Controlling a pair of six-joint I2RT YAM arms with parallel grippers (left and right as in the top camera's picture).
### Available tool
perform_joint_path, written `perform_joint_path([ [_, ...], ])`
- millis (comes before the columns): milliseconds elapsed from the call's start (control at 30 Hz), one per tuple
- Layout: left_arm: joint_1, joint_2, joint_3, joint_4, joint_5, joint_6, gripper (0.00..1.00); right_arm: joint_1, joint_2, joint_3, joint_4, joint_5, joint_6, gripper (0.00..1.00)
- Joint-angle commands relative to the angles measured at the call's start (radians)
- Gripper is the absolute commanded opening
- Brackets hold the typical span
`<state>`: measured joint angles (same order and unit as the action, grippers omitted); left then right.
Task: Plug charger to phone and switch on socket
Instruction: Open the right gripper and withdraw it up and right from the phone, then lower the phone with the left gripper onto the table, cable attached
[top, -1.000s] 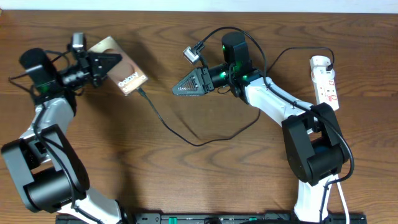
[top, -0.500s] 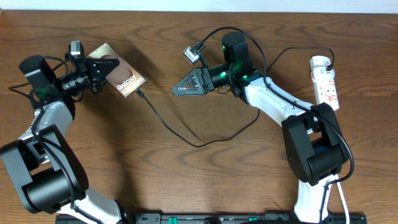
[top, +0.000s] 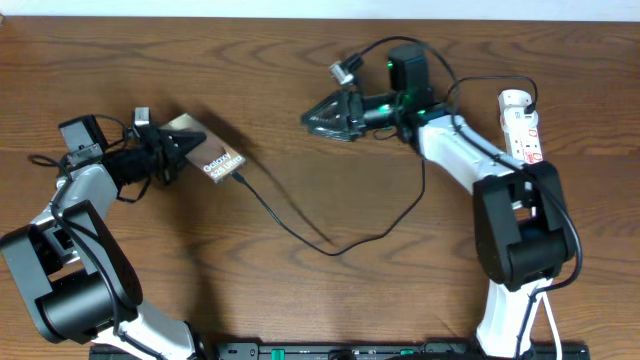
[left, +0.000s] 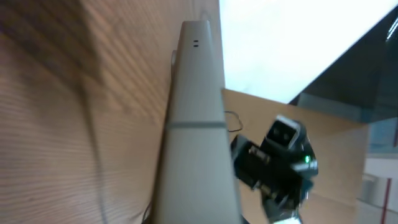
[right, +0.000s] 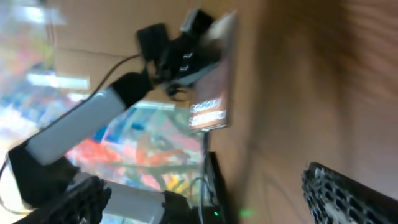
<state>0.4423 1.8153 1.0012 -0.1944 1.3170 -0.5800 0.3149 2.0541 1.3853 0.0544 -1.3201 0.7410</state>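
The phone (top: 215, 157), silvery-brown with white "Galaxy" lettering, lies at the left. My left gripper (top: 178, 152) is shut on its left end. In the left wrist view the phone (left: 196, 124) shows edge-on between the jaws. The black charger cable (top: 335, 250) runs from the phone's lower right end, where its plug tip (top: 241, 177) meets the phone, in a loop toward the right. My right gripper (top: 325, 118) is open and empty above the table's middle, well left of the white socket (top: 522, 128). The right wrist view shows the phone (right: 211, 93) far off between its open fingers (right: 211, 205).
The socket's white cord leaves its near end toward the table's front edge. The right arm (left: 280, 165) shows in the left wrist view beyond the phone. The cable loop lies across the middle of the wooden table (top: 300, 300).
My left gripper has carried the phone down and to the right. My right gripper has moved right, toward the socket. The cable loop has shifted right.
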Motion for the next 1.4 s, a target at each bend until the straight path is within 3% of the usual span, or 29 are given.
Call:
perform_joint_path([
  [0, -0.003, -0.031, 0.01, -0.031, 0.02, 0.145, 0.07, -0.049, -0.013, 0.013, -0.145, 0.122, -0.146, 0.99],
  [133, -0.021, -0.031, 0.01, -0.046, 0.004, 0.161, 0.07, -0.085, -0.017, 0.014, -0.396, 0.258, -0.301, 0.99],
  [267, -0.058, -0.031, 0.01, -0.111, -0.111, 0.202, 0.07, -0.106, -0.043, 0.014, -0.613, 0.428, -0.419, 0.99],
  [433, -0.12, -0.031, 0.01, -0.209, -0.224, 0.307, 0.07, -0.109, -0.125, 0.015, -0.765, 0.61, -0.489, 0.99],
  [767, -0.171, -0.031, 0.01, -0.321, -0.408, 0.326, 0.07, -0.109, -0.401, 0.015, -0.897, 0.8, -0.496, 0.99],
  [967, -0.171, -0.031, 0.01, -0.409, -0.477, 0.414, 0.07, -0.108, -0.564, 0.015, -0.962, 0.871, -0.496, 0.99],
  [1367, -0.172, -0.031, 0.008, -0.452, -0.498, 0.595, 0.07, -0.104, -0.661, 0.014, -1.022, 0.903, -0.496, 0.99],
])
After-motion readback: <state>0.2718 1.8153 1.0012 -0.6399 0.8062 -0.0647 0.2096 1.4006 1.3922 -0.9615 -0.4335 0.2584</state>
